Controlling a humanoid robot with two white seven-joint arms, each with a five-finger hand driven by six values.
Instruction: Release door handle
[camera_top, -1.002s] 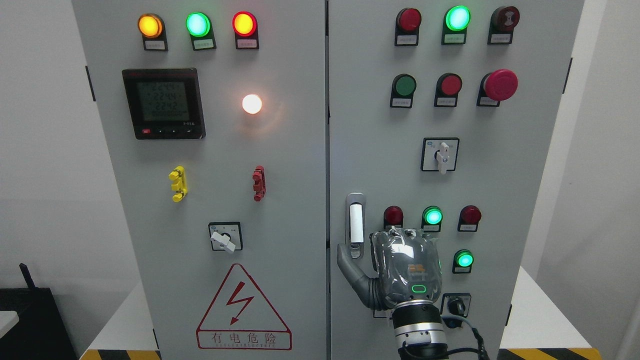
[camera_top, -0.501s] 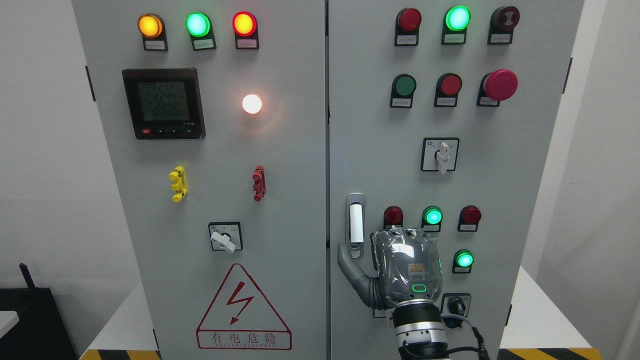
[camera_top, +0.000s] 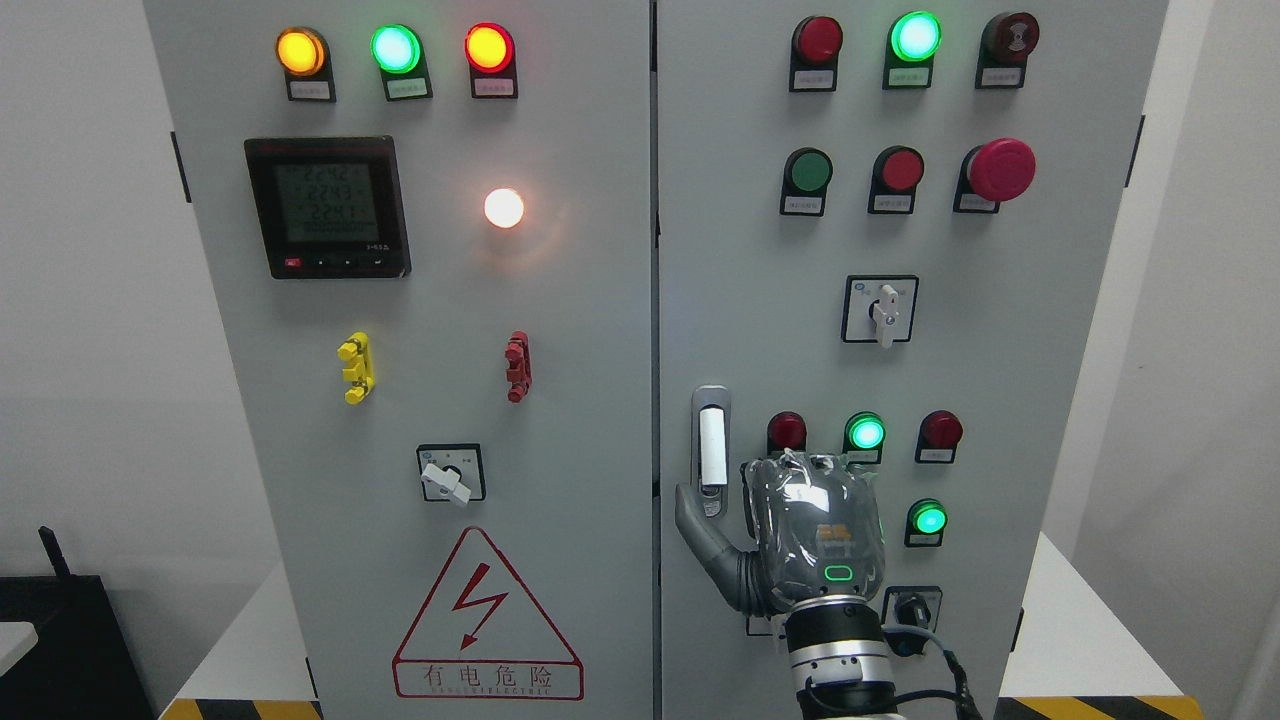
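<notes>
Right hand at the handle, keeping still
The grey plastic-wrapped right hand (camera_top: 815, 535) rests beside the silver vertical door handle (camera_top: 711, 450) near the right cabinet door's (camera_top: 1040, 330) left edge; thumb extended, finger curl hidden; withdraw straight back.

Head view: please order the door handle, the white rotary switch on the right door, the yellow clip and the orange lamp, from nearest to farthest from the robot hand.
From the right hand:
1. Door handle, just left of it.
2. White rotary switch, above it on the right door.
3. Yellow clip, left door, middle.
4. Orange lamp, left door, top corner.
</notes>
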